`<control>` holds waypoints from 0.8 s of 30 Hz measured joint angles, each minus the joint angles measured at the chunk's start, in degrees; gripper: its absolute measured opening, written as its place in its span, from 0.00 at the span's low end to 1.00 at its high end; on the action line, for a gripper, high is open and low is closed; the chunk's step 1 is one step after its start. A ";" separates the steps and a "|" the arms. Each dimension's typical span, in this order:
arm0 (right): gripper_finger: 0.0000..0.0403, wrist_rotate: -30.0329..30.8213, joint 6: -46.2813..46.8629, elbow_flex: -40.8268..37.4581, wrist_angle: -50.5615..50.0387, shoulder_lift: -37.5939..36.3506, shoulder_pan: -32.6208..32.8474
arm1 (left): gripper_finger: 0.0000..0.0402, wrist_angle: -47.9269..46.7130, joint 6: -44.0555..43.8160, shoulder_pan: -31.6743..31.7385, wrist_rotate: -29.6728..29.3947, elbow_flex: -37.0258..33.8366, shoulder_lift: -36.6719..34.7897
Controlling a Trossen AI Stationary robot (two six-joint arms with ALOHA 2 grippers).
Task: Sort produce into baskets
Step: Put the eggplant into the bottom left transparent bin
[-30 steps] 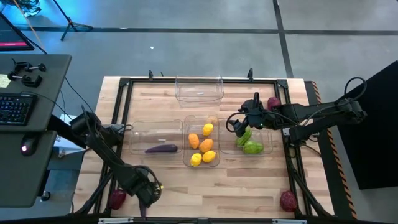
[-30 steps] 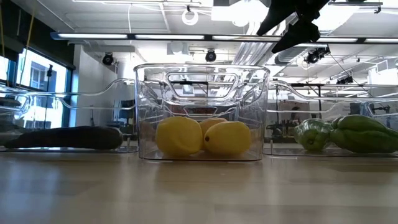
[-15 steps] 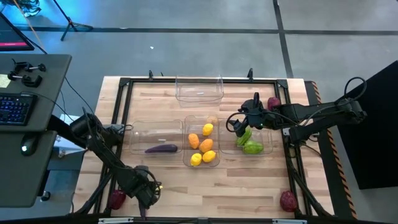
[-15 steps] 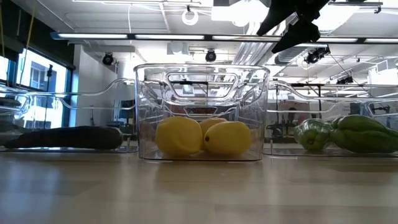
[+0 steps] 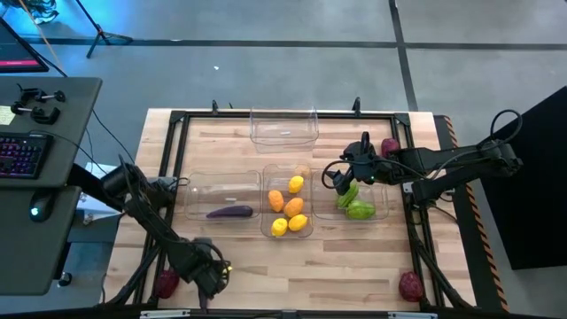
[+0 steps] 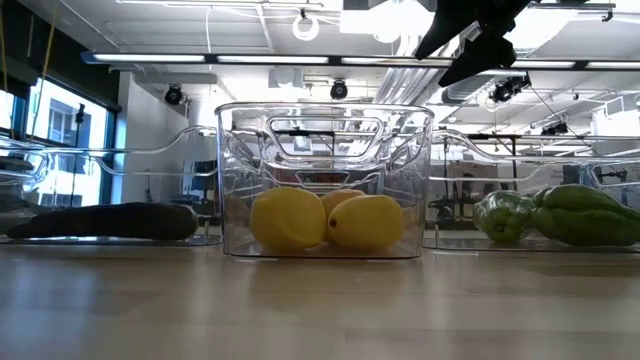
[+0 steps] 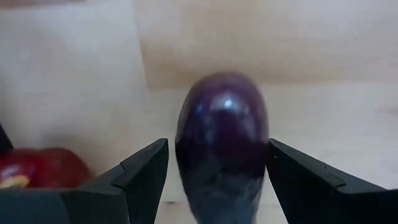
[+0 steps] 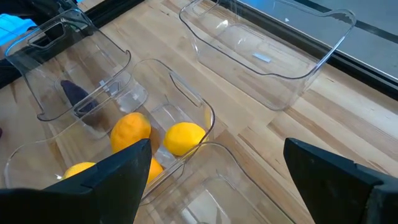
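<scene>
My left gripper (image 5: 205, 270) is low over the table's near left corner, open, with its fingers on either side of a dark purple eggplant (image 7: 222, 146) that lies on the wood. A dark red piece (image 5: 166, 283) lies just beside it and also shows in the left wrist view (image 7: 43, 168). My right gripper (image 5: 341, 175) is open and empty above the right bin (image 5: 383, 188), which holds green ridged pieces (image 5: 359, 210). The left bin (image 5: 197, 182) holds an eggplant (image 5: 229, 212). The middle bin (image 5: 306, 170) holds lemons and orange pieces (image 5: 293, 206). My left gripper's fingers (image 7: 146, 171) point down at the eggplant's rounded end and stand close on both sides of it. I cannot tell whether they touch it. The eggplant lies on the table.
An empty clear bin (image 5: 283, 127) stands at the far middle. Two more dark red pieces lie on the table, one at the far right (image 5: 390, 146) and one at the near right corner (image 5: 409, 285). A black frame (image 5: 177, 120) runs round the table top.
</scene>
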 joint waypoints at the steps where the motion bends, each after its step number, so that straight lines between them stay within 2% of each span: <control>1: 0.88 0.00 0.00 0.00 0.00 0.00 0.00 | 0.63 0.49 0.00 -0.13 0.40 0.00 0.18; 14: 0.88 0.26 0.00 0.00 0.02 0.00 -0.01 | 0.63 1.75 -0.38 -0.29 0.03 0.04 0.61; 24: 0.88 0.26 0.00 0.00 0.02 0.02 -0.01 | 0.63 2.23 2.54 -0.31 0.18 0.04 0.61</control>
